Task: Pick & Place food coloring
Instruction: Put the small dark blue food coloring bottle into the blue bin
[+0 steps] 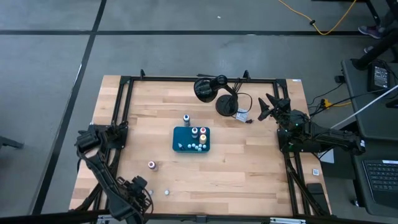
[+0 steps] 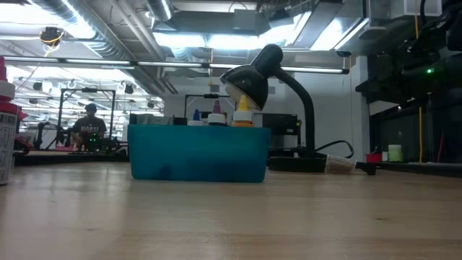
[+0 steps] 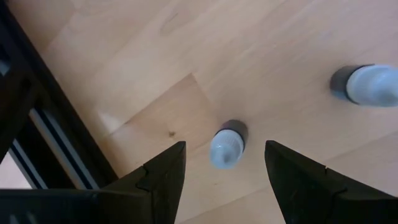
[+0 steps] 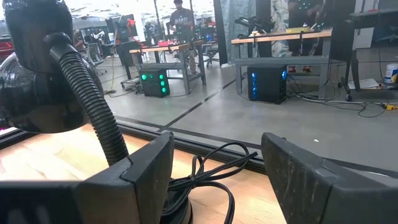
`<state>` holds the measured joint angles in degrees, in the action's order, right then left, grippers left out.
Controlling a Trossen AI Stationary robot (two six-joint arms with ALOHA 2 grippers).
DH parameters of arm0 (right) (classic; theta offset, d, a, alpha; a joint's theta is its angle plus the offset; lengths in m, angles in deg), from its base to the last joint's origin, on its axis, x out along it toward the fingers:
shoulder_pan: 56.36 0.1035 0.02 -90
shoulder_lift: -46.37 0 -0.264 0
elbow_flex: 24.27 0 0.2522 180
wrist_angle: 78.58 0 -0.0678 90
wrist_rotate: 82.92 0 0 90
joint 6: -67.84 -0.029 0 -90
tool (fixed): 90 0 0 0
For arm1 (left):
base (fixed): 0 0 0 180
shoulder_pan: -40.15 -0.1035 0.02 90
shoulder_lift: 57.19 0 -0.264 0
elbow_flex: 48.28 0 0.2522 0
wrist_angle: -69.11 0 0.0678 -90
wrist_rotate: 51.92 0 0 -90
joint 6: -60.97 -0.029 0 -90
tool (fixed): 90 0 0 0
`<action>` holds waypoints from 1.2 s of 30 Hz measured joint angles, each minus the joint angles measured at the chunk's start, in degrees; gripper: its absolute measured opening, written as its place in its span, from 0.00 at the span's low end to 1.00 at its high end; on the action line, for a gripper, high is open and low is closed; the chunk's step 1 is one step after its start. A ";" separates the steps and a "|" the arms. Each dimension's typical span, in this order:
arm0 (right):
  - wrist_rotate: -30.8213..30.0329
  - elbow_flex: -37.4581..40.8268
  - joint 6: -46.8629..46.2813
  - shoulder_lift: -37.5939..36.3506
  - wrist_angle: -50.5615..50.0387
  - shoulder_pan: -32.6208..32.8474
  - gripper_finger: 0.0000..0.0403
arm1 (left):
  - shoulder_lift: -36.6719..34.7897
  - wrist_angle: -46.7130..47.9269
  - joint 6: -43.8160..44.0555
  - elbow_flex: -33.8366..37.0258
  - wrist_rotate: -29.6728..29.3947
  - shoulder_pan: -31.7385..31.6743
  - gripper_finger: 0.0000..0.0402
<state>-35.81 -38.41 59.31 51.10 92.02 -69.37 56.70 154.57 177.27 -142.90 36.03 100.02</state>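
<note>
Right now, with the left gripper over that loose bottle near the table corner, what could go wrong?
The left gripper hangs open over a small bottle that stands upright on the wood; closing fingers could push it aside instead of catching it. The teal tray already holds several bottles, so a drop there might knock them over. Two more bottles, and, stand loose outside the tray.

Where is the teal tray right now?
In the high view the teal tray sits mid-table, just in front of the black desk lamp, with one loose bottle standing beside its far edge.
</note>
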 joint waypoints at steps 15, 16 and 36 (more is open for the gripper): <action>0.00 0.01 0.00 0.02 0.02 0.00 0.61 | 0.41 -0.45 0.89 0.00 -0.17 0.05 0.40; 0.00 0.02 0.00 0.02 0.02 0.00 0.61 | 0.41 -0.44 0.98 0.00 0.07 0.05 0.37; 0.00 0.02 0.00 0.02 0.02 0.00 0.61 | -2.24 -0.56 -0.09 -0.07 -0.54 -0.61 0.15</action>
<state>-35.81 -38.39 59.31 51.13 92.05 -69.37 54.46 154.01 177.18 -142.96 35.49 99.41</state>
